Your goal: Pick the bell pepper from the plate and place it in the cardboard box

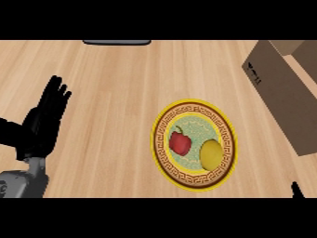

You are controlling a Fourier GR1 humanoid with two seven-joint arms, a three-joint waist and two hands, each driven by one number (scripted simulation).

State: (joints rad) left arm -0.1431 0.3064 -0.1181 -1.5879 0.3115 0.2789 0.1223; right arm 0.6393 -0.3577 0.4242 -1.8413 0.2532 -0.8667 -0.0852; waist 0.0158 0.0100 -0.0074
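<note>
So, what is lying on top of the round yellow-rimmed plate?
On the yellow-rimmed plate lie a red bell pepper and a yellow lemon-like fruit, side by side. The plate's pattern directly under them is covered.

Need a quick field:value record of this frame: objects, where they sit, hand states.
plate: yellow-rimmed plate, centre of wooden counter
bell pepper: red bell pepper, on plate, left part
second item: yellow fruit, on plate, right of pepper
cardboard box: cardboard box, upper right, apart from plate
left hand: left hand, open, fingers up, at left, holds nothing
right hand: right hand, only a tip at lower edge, state unclear
</note>
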